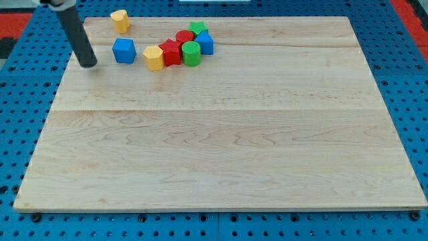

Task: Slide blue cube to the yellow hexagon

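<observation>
Up near the view's top left, the blue cube sits alone on the wooden board, just to the left of the yellow hexagon with a narrow strip of bare wood between them. My tip rests on the board just left of the blue cube, slightly lower in the view and not touching it. The dark rod leans up and leftward from that end toward the view's top left corner. It carries no jaws, so nothing is held.

The yellow hexagon forms the left end of a tight cluster: a red block presses against its right side, a green cylinder stands next, a second red block sits behind them, a green star lies at the back, and another blue block closes the right end. Apart from all these, a yellow block rests near the board's top edge, above the blue cube.

Counted by colour: two blue, two yellow, two red, two green, eight blocks in all.
</observation>
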Tool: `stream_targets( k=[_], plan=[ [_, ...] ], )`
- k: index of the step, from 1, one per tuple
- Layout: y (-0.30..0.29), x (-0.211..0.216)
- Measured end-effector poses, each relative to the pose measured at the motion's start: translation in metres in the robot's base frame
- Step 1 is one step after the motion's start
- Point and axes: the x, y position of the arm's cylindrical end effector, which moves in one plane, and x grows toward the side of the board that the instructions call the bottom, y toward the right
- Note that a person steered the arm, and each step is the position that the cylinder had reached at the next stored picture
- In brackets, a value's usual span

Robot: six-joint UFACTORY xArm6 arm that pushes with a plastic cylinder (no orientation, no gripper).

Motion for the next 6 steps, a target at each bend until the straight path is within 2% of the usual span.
stream_targets(
  k=[1, 2, 4, 6],
  plan=[
    [-0.008, -0.039],
    [0.012, -0.041],
    [0.069, -0.009],
    [0.092, 0.001]
  ],
)
